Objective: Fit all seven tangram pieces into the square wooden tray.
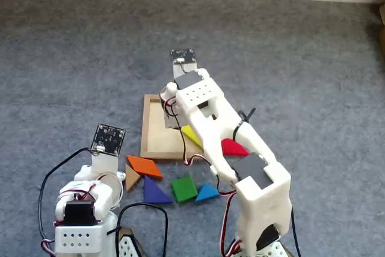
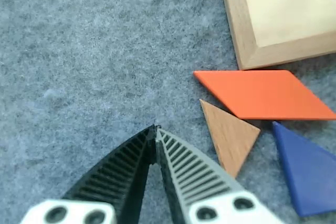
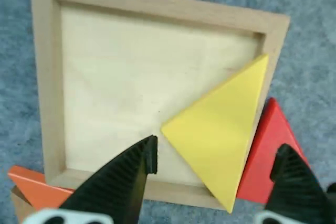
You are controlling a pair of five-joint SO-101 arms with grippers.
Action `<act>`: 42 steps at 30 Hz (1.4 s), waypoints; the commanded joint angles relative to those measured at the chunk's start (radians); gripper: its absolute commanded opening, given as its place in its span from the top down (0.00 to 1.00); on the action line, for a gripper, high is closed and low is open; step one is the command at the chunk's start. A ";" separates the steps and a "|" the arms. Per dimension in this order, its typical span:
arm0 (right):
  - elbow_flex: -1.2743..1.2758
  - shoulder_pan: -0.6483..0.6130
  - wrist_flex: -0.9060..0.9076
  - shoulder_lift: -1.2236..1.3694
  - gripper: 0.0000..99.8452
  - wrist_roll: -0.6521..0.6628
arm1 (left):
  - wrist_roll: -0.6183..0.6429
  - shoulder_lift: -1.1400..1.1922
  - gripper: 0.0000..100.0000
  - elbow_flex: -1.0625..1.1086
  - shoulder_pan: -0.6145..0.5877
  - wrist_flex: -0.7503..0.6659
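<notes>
Tangram pieces lie scattered on grey carpet [image 1: 72, 58] as the right gripper [image 3: 218, 153] hangs over the tray [image 3: 47, 77], its jaws spread wide on either side of the yellow triangle [image 3: 220, 129] and pinching nothing. That triangle sits mostly inside the tray at one corner, and its long edge overlaps the rim. The red triangle [image 3: 265, 156] lies just outside that rim, partly under the yellow one.

The left gripper [image 2: 156, 132] is over bare carpet with its jaws pressed together and nothing between them. Close by, off the tray's near corner, are the orange piece [image 2: 262, 94] and the wood triangle [image 2: 228, 136], nearly touching. The dark-blue triangle [image 2: 307, 169] is just beyond them.

From above, a loose row of pieces runs along the tray's near side: orange piece, wood triangle, dark-blue triangle, green square [image 1: 184, 188] and light-blue triangle [image 1: 207, 192]. All of these rest on the carpet outside the tray.
</notes>
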 commanded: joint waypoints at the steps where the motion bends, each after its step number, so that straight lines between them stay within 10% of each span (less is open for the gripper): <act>1: -0.054 -0.018 -0.012 -0.016 0.67 0.014 | 0.003 -0.024 0.99 0.019 -0.007 0.003; 42: -0.053 -0.105 -0.079 0.122 0.67 0.023 | 0.003 -0.024 0.99 0.019 -0.007 0.003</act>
